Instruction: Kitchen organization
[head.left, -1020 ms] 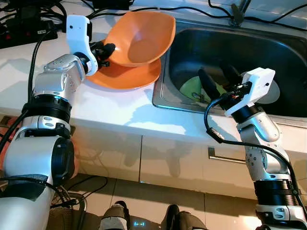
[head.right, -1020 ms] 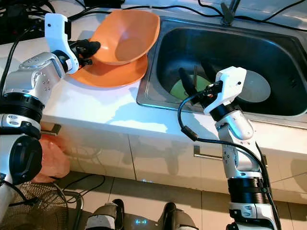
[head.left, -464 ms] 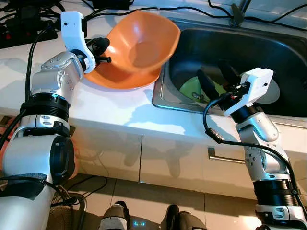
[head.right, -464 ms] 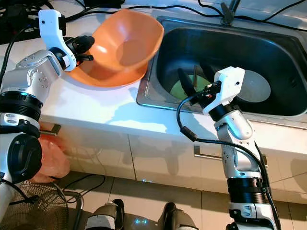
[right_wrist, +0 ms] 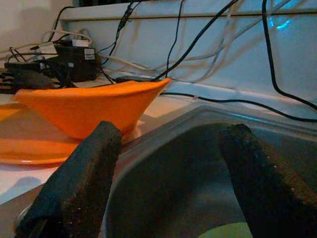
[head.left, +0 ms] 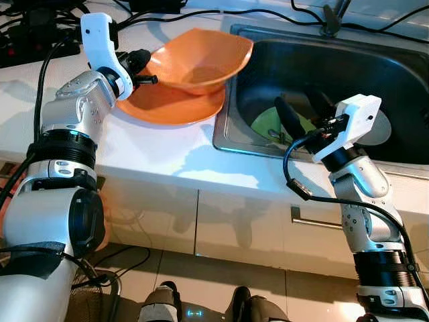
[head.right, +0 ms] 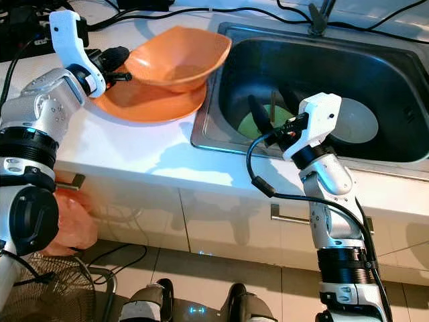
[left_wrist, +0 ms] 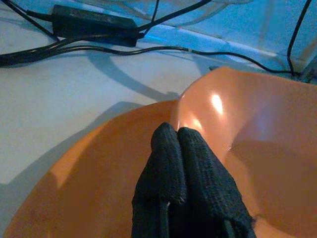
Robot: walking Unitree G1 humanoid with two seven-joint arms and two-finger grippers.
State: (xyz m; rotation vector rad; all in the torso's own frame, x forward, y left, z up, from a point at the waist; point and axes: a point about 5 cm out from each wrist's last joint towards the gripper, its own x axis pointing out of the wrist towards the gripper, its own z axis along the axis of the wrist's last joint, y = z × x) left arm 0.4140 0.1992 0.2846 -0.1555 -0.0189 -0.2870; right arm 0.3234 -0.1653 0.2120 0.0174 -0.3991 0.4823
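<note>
- White counter, sink set into its right part, cables along the back edge.
- Orange bowl let go, near level, rocking loose on the orange plate.
- Plate flat on the counter, right edge just beside the sink's left rim; bowl's right rim jutting over that rim.
- Left gripper shut on nothing just beside the bowl's rim, fingers pressed together in the left wrist view.
- Right gripper over the sink, fingers spread wide, holding nothing, poised above a green plate on the sink floor.
- Grey round dish also in the sink, behind the right wrist.
- Likely step: stacking the bowl on the plate, close to finished.
- Next move, as a guess: settle the bowl flat and centred, then draw the left hand back without dragging the rim.
- Risk: bowl tipping toward the sink while loose and off centre.
- After that, probably a reach by the right gripper for the green plate.
</note>
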